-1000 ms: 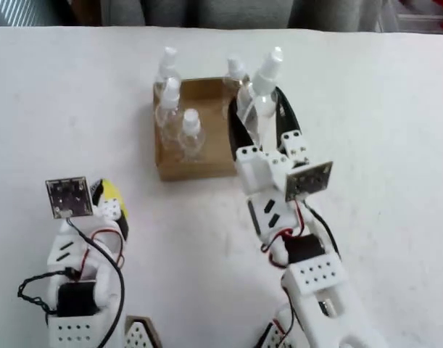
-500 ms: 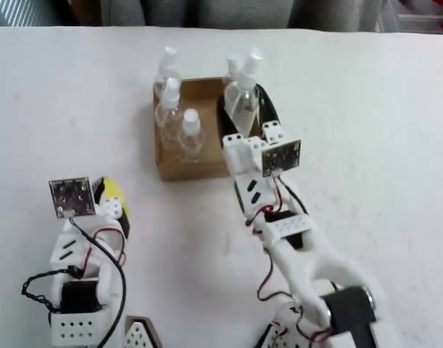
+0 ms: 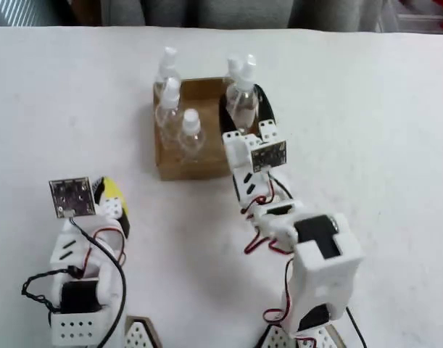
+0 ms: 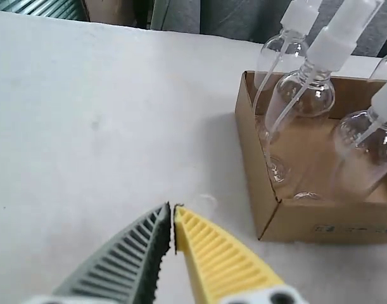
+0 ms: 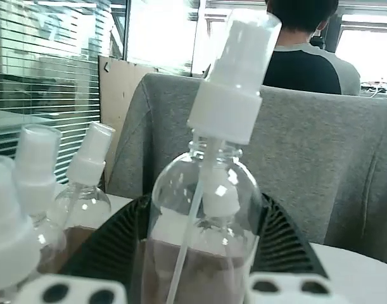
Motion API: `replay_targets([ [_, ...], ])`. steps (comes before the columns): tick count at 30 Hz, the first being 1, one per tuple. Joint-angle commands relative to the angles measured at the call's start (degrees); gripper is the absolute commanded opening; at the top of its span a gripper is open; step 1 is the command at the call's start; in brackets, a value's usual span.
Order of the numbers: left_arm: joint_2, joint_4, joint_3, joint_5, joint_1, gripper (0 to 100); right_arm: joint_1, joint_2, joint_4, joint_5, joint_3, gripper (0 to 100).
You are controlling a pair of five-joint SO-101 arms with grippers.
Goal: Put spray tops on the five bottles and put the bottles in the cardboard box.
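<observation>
Plainly the coming move turns on how the held bottle [image 5: 203, 228] sits against the cardboard box [image 3: 194, 168]. The right hand [image 3: 245, 109] is clenched on the bottle's clear body, one black finger on each side. It carries the bottle upright, long axis vertical, with the spray top [image 5: 234, 76] on and pointing up. In the high view the bottle hangs at the box's right wall, toward the far right corner. Whether its base is already inside the rim or just over it I cannot tell. The bare cardboard floor lies left and a little near of the bottle, in the near right part of the box. So I judge the way in to be a short shift left and then straight down, with the bottle kept plumb. Three capped bottles [image 3: 169, 101] stand along the box's left side. A fourth bottle [image 3: 234, 76] stands at the far right corner, just beside the held one, and it looks the neighbour most likely to be knocked. By that count this would be the last of the five to go in. The left hand [image 4: 173, 221] is clenched on nothing, grey and yellow fingers pressed together, over the near left of the worktop [image 3: 366, 109] and well apart from the box. The right arm is much the nearer and the one placed for this.
</observation>
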Motion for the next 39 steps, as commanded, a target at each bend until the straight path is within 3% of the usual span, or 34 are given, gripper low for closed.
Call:
replay_targets([
  [1, -0.5, -1.4, -0.1, -0.3, -0.5, 2, 0.7, 2.6, -3.6, 1.4, -3.2, 1.6],
  [39, -0.5, -1.4, -0.1, -0.3, -0.5, 2, 0.5, 13.4, -2.5, 1.4, -12.0, 1.6],
])
